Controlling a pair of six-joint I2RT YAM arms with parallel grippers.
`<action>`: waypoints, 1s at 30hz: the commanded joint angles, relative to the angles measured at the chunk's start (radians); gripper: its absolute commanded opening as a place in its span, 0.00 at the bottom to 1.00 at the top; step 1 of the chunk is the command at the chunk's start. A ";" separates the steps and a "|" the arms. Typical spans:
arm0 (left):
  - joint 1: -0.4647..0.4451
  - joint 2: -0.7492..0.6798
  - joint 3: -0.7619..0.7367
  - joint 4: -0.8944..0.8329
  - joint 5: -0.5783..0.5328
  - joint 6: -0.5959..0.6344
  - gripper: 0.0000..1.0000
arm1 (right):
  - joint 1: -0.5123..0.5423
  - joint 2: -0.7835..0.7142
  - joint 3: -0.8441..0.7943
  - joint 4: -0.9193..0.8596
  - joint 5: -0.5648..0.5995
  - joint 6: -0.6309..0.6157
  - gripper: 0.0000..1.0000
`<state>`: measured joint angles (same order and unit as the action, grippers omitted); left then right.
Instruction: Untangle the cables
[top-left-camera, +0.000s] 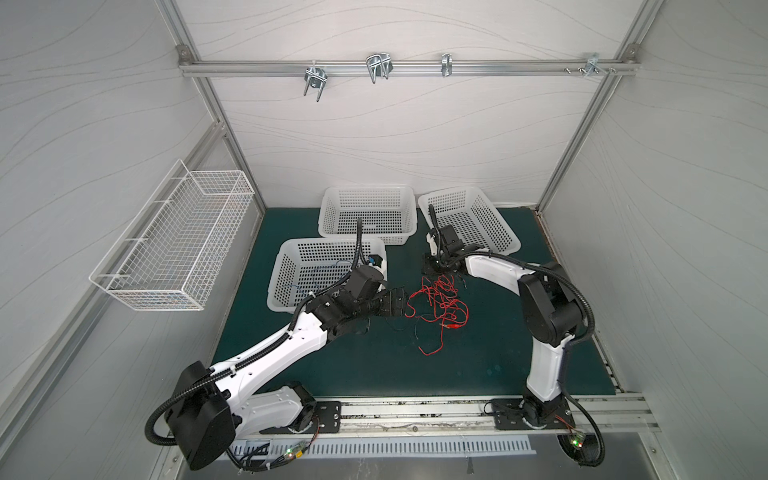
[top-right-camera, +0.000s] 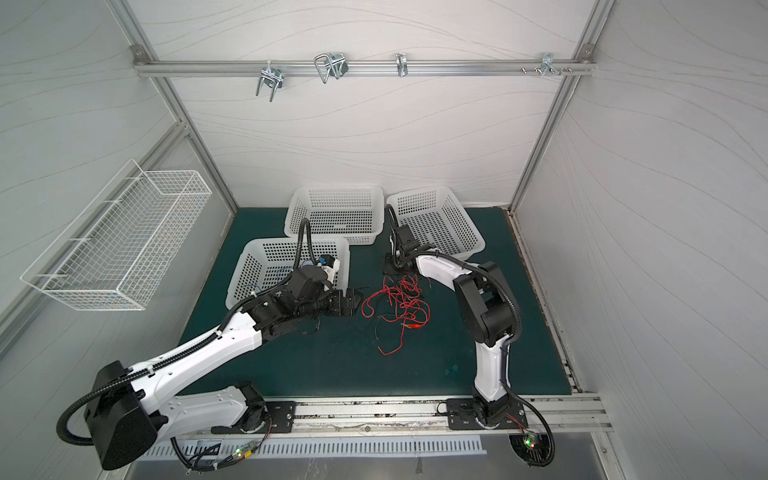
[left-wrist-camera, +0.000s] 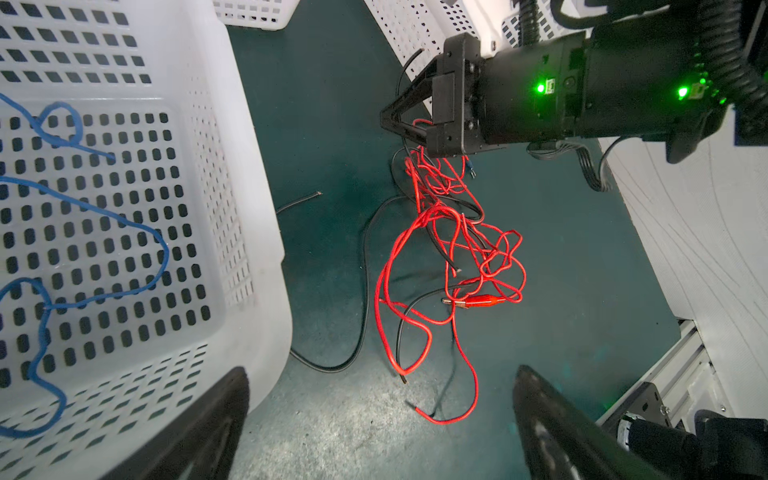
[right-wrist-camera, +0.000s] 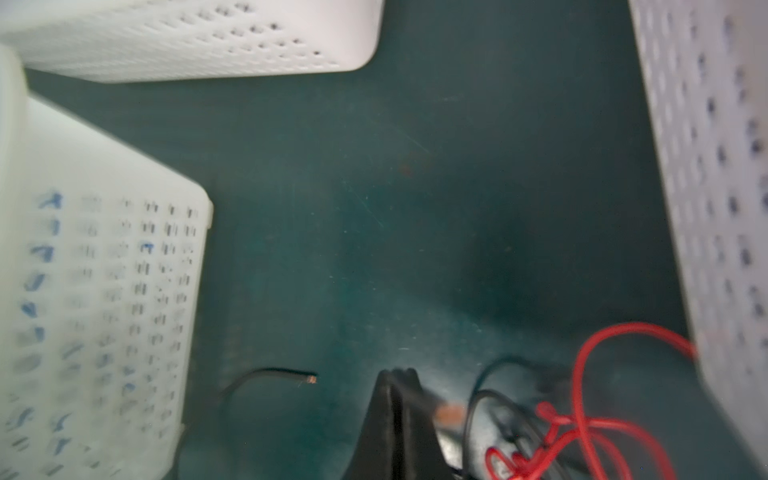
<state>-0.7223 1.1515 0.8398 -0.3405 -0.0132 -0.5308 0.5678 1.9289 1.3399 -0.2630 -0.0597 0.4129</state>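
The left pincer (left-wrist-camera: 378, 374) is gaping wide; the right pincer (left-wrist-camera: 387, 118) is holding its jaws together at the far end of red and black cables (top-left-camera: 440, 307) lying tangled mid-mat. The matte dark-green mat (top-left-camera: 519, 357) is sitting between pale, wavy-grained walls (top-left-camera: 374, 137); a blue cable (left-wrist-camera: 124, 220) is curling inside a perforated white plastic basket (left-wrist-camera: 266, 232).

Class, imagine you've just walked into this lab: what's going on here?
Two robot arms are working on a tangle of red and black cables lying on the green mat. The right gripper is shut at the tangle's far edge, though I can't tell whether it has pinched a strand. The left gripper is open beside the tangle, holding nothing. A blue cable lies apart in a white basket.
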 joint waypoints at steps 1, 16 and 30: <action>-0.005 -0.011 0.008 0.008 -0.022 -0.004 0.99 | 0.001 -0.042 0.022 -0.009 -0.012 -0.016 0.00; -0.004 0.099 0.168 0.011 0.010 0.096 0.99 | -0.001 -0.419 0.055 -0.083 -0.152 -0.089 0.00; -0.006 0.122 0.286 0.156 0.096 0.220 0.99 | -0.003 -0.565 0.045 -0.048 -0.241 -0.026 0.00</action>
<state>-0.7231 1.2652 1.0710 -0.2790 0.0410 -0.3515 0.5674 1.3937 1.3834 -0.3229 -0.2638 0.3649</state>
